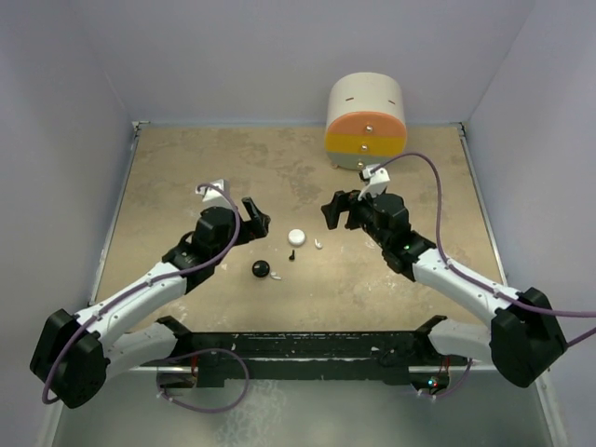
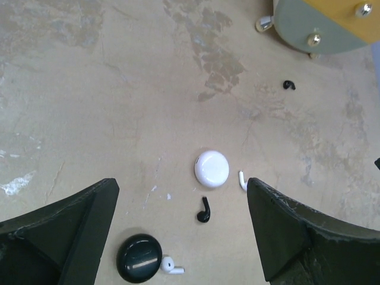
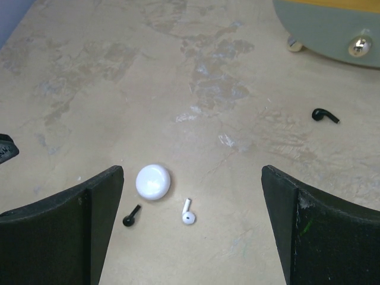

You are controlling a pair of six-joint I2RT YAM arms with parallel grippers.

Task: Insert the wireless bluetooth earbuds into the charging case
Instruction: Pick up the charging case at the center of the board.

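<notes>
Left claw (image 1: 253, 217) and right claw (image 1: 330, 214) hang apart and empty over the middle of the tabletop (image 1: 186, 168) as I line up a first pickup. No bud is housed yet. A white earbud (image 1: 318, 245) lies just beside the white case (image 1: 297, 237), with a black earbud (image 1: 292, 253) near it. A second white earbud (image 1: 277, 275) lies beside the black case (image 1: 261, 269). A second black earbud (image 3: 325, 115) sits toward the far edge, by the drawer chest (image 1: 365, 121). Next, I judge, one claw must drop and pinch a tiny bud precisely.
</notes>
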